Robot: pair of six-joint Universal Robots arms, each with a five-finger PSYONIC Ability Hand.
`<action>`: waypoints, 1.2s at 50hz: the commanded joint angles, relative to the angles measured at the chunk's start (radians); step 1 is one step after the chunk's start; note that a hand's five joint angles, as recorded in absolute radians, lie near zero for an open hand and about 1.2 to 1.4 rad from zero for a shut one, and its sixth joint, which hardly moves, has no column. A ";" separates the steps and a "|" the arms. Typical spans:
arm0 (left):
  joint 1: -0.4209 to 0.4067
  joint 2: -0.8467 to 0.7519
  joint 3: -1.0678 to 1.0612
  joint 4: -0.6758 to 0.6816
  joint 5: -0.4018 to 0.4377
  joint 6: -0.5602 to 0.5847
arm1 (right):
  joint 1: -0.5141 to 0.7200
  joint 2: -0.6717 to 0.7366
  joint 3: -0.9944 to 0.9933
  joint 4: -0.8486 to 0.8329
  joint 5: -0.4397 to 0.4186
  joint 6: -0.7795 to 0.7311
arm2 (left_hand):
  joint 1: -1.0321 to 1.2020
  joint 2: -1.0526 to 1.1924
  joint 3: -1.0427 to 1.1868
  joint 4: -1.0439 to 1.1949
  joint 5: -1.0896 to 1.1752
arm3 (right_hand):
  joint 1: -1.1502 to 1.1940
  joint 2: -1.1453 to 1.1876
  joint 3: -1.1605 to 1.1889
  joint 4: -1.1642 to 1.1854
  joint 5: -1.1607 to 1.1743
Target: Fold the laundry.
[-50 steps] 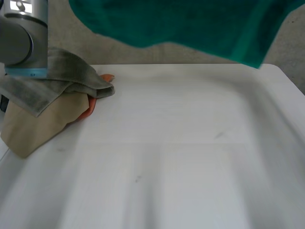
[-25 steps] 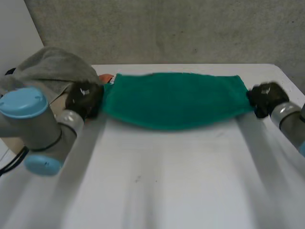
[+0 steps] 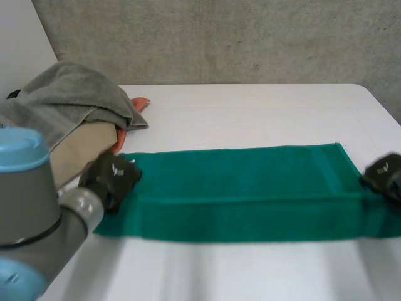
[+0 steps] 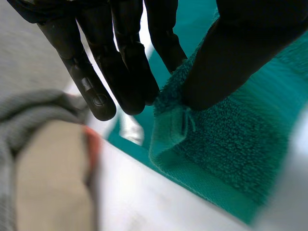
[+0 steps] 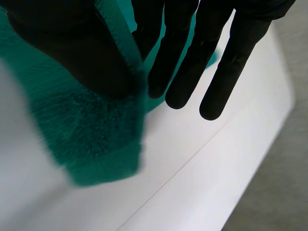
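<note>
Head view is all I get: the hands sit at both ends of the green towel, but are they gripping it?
Observer: The left hand pinches a corner of the green towel between thumb and fingers.
Operator: And the other one?
Observer: The right hand pinches its end too, thumb against straight fingers.
Operator: Is it near any edge?
Observer: The edge of the table runs just beyond its fingertips.

White table, grey concrete wall behind
</note>
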 commanded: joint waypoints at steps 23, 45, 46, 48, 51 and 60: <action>0.030 -0.585 0.676 0.188 0.004 -0.054 | 0.205 0.560 -0.500 -0.626 0.061 0.188 | -0.975 -1.026 -1.020 -1.029 -0.998 | -0.949 -1.001 -1.016 -1.023 -1.023; -0.034 -0.258 0.368 0.193 0.007 -0.209 | -0.112 0.215 -0.191 -0.020 -0.264 0.452 | -0.975 -1.026 -1.020 -1.029 -0.998 | -0.598 -0.650 -0.666 -0.672 -0.672; -0.034 -0.258 0.362 0.193 0.007 -0.209 | -0.122 0.213 -0.180 -0.031 -0.275 0.447 | -0.975 -1.026 -1.020 -1.029 -0.998 | -0.598 -0.650 -0.666 -0.672 -0.672; -0.036 -0.258 0.354 0.193 0.007 -0.211 | -0.138 0.213 -0.152 -0.069 -0.292 0.432 | -0.975 -1.026 -1.020 -1.029 -0.998 | -0.598 -0.650 -0.666 -0.672 -0.672; -0.036 -0.260 0.346 0.193 0.007 -0.218 | -0.158 0.215 -0.102 -0.181 -0.303 0.390 | -0.975 -1.026 -1.020 -1.029 -0.998 | -0.569 -0.621 -0.636 -0.643 -0.643; -0.059 -0.241 0.332 0.193 0.021 -0.272 | -0.158 0.276 -0.039 -0.382 -0.307 0.364 | -0.975 -1.026 -1.020 -1.029 -0.998 | -0.174 -0.226 -0.241 -0.248 -0.248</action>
